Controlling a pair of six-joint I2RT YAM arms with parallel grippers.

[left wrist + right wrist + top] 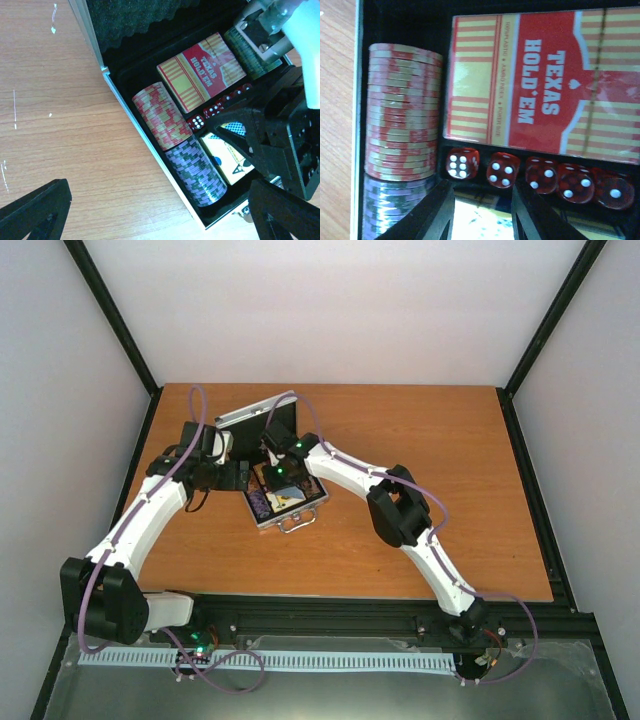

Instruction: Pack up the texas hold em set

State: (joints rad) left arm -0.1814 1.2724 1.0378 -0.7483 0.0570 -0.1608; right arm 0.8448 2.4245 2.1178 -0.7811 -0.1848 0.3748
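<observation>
The silver briefcase [262, 518] lies open on the table, its lid [255, 412] raised at the back. In the left wrist view its rim [135, 121] holds a red chip stack [160, 115], a purple stack [197, 172], a green stack [247, 50], the red card deck [202, 70], red dice [220, 105] and the blue-yellow deck [227, 157]. My right gripper [482, 215] is open, low over the blue-yellow deck [480, 220], just in front of the dice [502, 170] and red deck [545, 80]. My left gripper [160, 217] is wide open and empty beside the case's left edge.
The case's metal handle [293, 524] points toward the arms. The lid's black foam [150, 15] stands behind the tray. Bare wooden table [440, 470] lies to the right, and black frame posts stand at the back corners.
</observation>
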